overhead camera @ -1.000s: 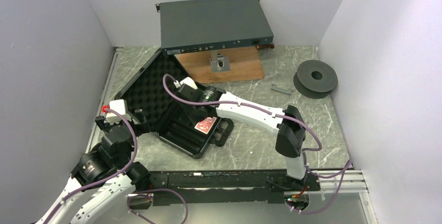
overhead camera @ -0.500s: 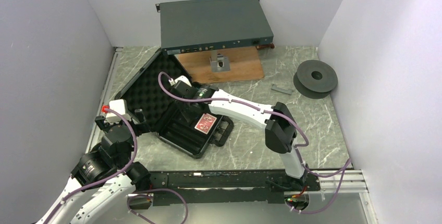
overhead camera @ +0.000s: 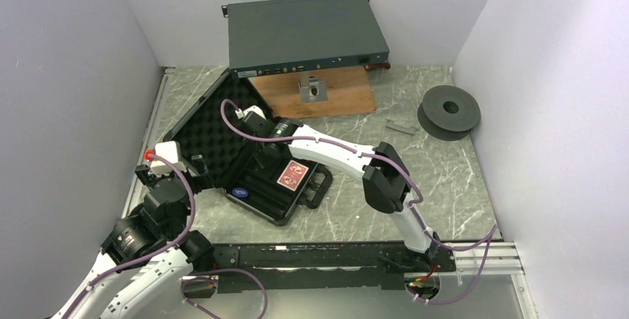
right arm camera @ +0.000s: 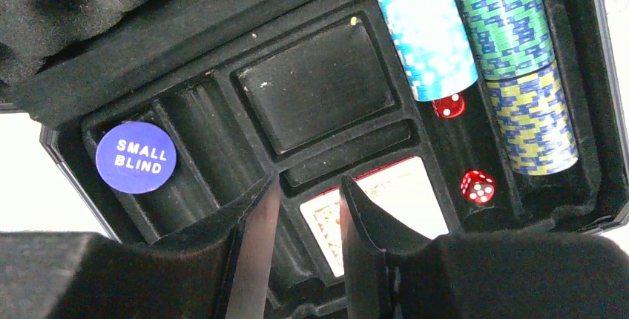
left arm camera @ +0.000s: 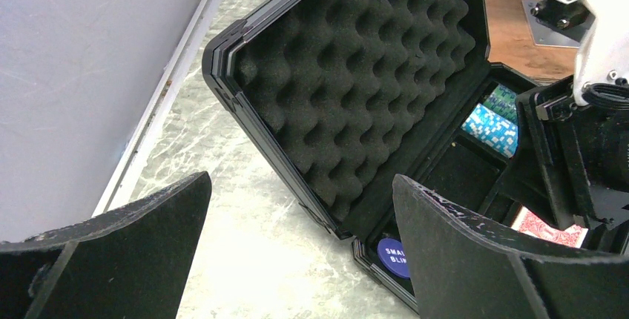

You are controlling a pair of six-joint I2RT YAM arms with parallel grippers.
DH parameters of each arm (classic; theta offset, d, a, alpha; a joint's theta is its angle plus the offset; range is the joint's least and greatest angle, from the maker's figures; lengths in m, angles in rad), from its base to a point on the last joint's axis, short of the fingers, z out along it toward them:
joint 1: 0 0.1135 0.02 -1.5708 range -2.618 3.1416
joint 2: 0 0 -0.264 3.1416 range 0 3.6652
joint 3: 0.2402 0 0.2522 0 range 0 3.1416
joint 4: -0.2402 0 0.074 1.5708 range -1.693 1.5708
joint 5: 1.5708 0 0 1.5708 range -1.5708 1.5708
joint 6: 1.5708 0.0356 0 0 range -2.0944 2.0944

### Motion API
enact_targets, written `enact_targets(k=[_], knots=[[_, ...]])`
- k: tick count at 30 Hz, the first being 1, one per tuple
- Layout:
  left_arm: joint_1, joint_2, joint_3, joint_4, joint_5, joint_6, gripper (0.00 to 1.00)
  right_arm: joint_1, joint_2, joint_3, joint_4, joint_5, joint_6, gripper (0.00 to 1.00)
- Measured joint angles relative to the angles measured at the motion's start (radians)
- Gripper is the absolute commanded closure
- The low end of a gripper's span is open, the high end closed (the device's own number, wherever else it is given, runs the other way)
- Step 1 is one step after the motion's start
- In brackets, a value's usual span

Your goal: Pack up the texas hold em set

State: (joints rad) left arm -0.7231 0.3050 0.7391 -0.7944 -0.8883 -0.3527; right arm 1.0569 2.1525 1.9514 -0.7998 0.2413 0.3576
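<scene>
Since the blue disc [right arm camera: 136, 157] just appeared in the briefcase's [left arm camera: 222, 59] near-left slot, we count it packed; right gripper [right arm camera: 308, 185] narrow, empty; left gripper [left arm camera: 300, 185] wide.

Our right arm folds its elbow leftward and carries its pincer [right arm camera: 309, 181] further left over the black hard briefcase [overhead camera: 211, 122]. A round blue disc [overhead camera: 241, 192] now shows in its near-left pocket.

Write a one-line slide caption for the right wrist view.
Right gripper, jaws slightly apart, hovers over the case tray: blue disc left, chip stacks and two red dice right, card deck beneath it.
</scene>
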Motion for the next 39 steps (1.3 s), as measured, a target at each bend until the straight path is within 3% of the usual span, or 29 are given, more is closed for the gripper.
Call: enact_targets(k=[15, 29, 34, 39], knots=[[0.0, 0.003, 0.0, 0.004, 0.0, 0.0, 0.01, -0.001, -0.027, -0.077, 0.047, -0.027, 0.001, 0.6], [0.003, 0.03, 0.0, 0.005, 0.013, 0.005, 0.01, 0.004, -0.296, -0.302, 0.133, -0.038, 0.005, 0.44], [0.007, 0.052, 0.0, 0.006, 0.029, 0.012, 0.01, 0.005, -0.333, -0.383, 0.166, -0.033, 0.01, 0.35], [0.01, 0.097, 0.0, 0.012, 0.084, 0.02, 0.01, 0.004, -0.341, -0.446, 0.166, 0.014, 0.01, 0.32]])
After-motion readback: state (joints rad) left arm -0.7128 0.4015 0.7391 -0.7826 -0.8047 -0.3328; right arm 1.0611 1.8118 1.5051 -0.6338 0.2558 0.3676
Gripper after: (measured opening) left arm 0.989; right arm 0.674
